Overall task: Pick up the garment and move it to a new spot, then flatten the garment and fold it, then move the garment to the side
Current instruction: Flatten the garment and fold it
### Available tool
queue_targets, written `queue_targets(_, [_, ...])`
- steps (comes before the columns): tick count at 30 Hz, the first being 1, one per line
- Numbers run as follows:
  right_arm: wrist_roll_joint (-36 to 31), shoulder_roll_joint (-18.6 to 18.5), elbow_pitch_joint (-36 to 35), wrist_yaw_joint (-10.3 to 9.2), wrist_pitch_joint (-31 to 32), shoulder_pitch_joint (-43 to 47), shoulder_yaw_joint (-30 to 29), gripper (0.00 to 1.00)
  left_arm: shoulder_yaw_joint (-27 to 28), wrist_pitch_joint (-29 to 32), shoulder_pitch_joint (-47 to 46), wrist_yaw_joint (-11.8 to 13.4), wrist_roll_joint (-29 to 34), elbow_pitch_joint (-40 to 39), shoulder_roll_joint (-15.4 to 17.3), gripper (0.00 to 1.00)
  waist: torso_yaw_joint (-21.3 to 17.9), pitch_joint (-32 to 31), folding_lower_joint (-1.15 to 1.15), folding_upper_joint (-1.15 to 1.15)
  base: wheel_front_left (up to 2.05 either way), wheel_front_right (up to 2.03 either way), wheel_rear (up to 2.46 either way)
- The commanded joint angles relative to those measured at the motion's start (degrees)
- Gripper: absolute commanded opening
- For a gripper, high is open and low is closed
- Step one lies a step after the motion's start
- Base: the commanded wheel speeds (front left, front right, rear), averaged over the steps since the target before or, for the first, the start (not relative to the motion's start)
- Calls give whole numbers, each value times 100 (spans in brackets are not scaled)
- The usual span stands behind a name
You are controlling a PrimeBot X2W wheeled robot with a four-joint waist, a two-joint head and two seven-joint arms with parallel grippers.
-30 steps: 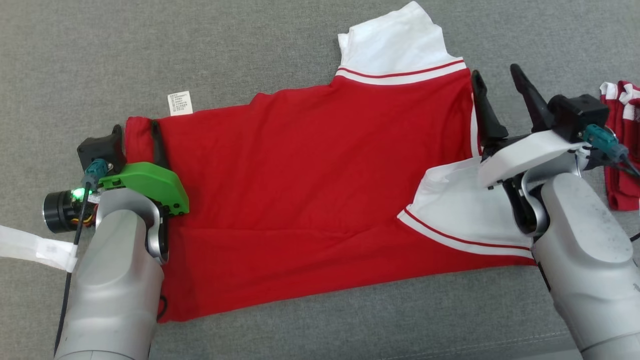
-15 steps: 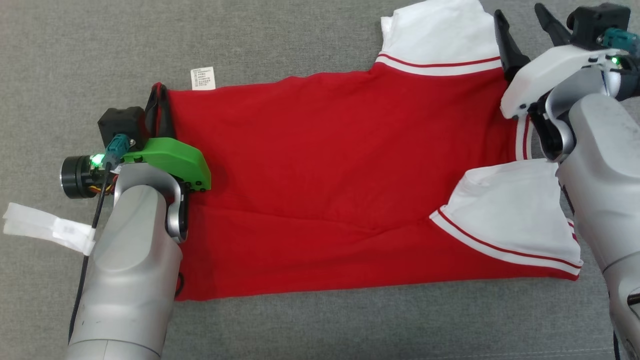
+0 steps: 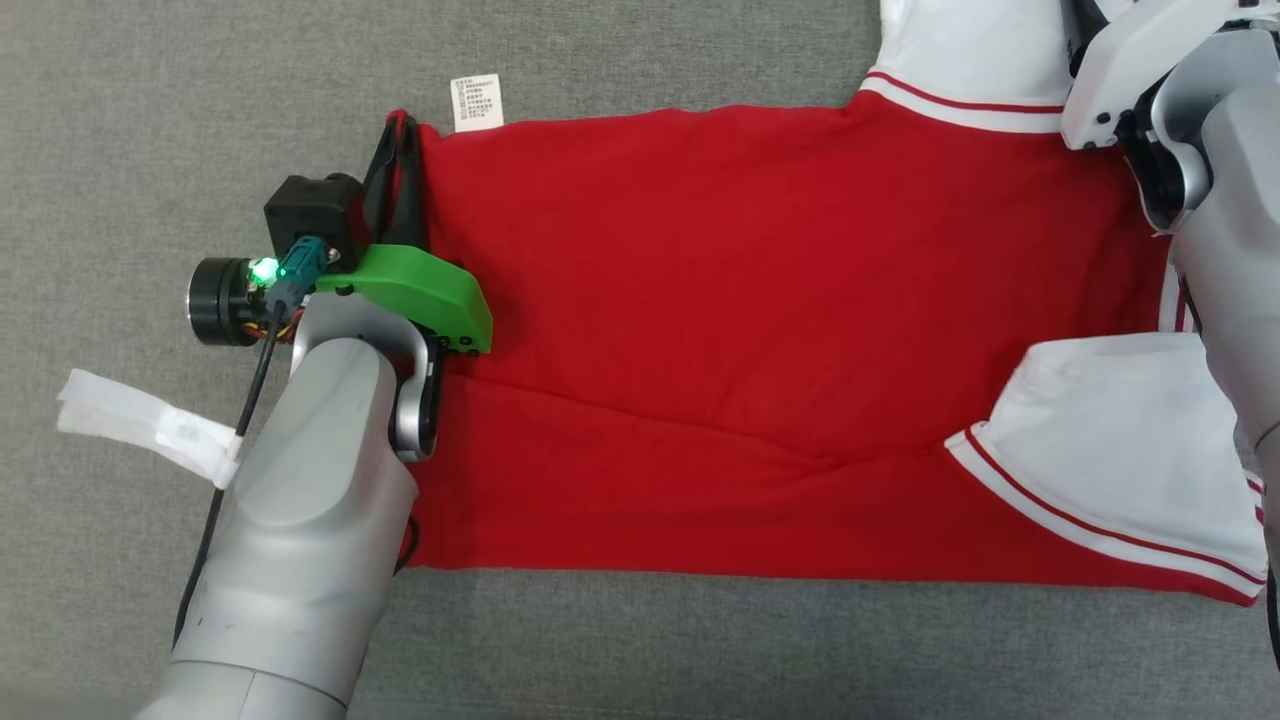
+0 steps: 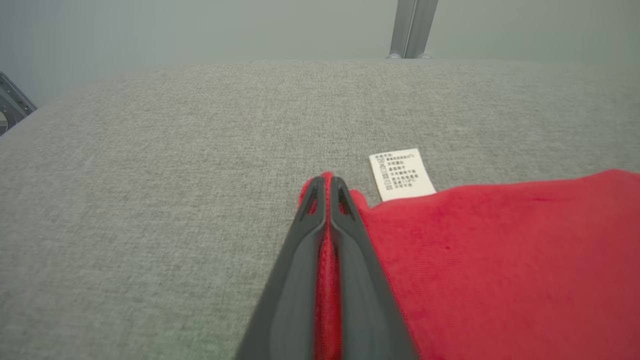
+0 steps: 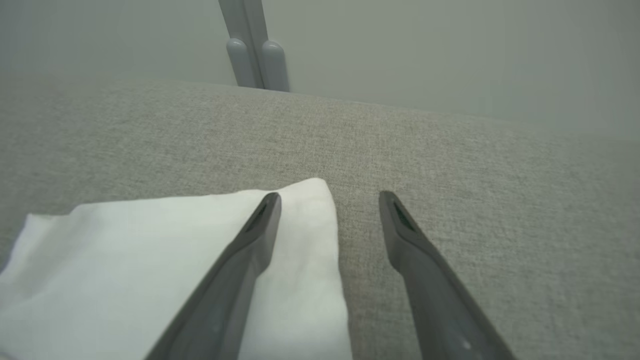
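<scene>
The garment point(image 3: 750, 300), a red shirt with white sleeves, lies spread flat on the grey padded surface point(image 3: 650, 650). My left gripper point(image 3: 400, 135) is at its far left hem corner, shut on a pinch of the red fabric. The left wrist view shows that fabric squeezed between the closed fingers point(image 4: 327, 186), next to the white care label point(image 4: 401, 174). My right gripper point(image 5: 330, 200) is open over the far white sleeve point(image 5: 150, 260): one finger is above the sleeve's corner, the other above bare grey surface. Its white wrist housing point(image 3: 1130, 60) sits at the top right of the head view.
The near white sleeve point(image 3: 1110, 440) lies folded onto the red body at the right. A white tape tag point(image 3: 140, 425) hangs from my left arm's cable. A grey metal post point(image 5: 255, 50) stands beyond the surface's far edge.
My left gripper has shut on the hem corner. The right gripper moved from beside the neckline up to the far sleeve, still open. The head camera shifted, sliding the whole scene rightward and upward.
</scene>
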Motion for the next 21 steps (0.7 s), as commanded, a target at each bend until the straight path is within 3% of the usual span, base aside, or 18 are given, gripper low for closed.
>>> queue_targets(1, [-50, -18, 94, -9, 34, -103, 59, 100, -79, 5, -116, 67, -95, -51, 11, 0, 129, 122, -1, 0, 0, 0, 0])
queue_targets(2, [-53, -12, 163, -9, 81, -138, 112, 100, -148, 5, -121, 91, -160, -75, 10, 0, 151, 136, -1, 0, 0, 0, 0])
queue_targets(3, [-34, -9, 204, -9, 100, -170, 139, 94, -194, 5, -125, 123, -178, -96, 10, 0, 162, 144, -1, 0, 0, 0, 0])
queue_targets(4, [-26, -9, 262, -9, 137, -207, 185, 50, -241, 5, -136, 155, -220, -120, 10, 0, 172, 153, -1, 0, 0, 0, 0])
queue_targets(5, [-24, -13, 308, -9, 154, -222, 217, 14, -267, 5, -141, 182, -261, -138, 10, 0, 176, 158, -1, 0, 0, 0, 0])
queue_targets(6, [2, -26, 353, -9, 139, -229, 238, 0, -296, 5, -141, 214, -292, -156, 10, 0, 179, 161, -1, 0, 0, 0, 0])
queue_targets(16, [-43, -241, 473, -10, -841, -483, 139, 0, 3, 5, -105, 361, -133, -574, 17, 0, 132, 64, -1, 0, 0, 0, 0])
queue_targets(21, [-51, -179, 325, -10, -1077, -413, -37, 0, 217, 5, 75, 279, 14, -625, 19, 0, 37, -104, -1, 0, 0, 0, 0])
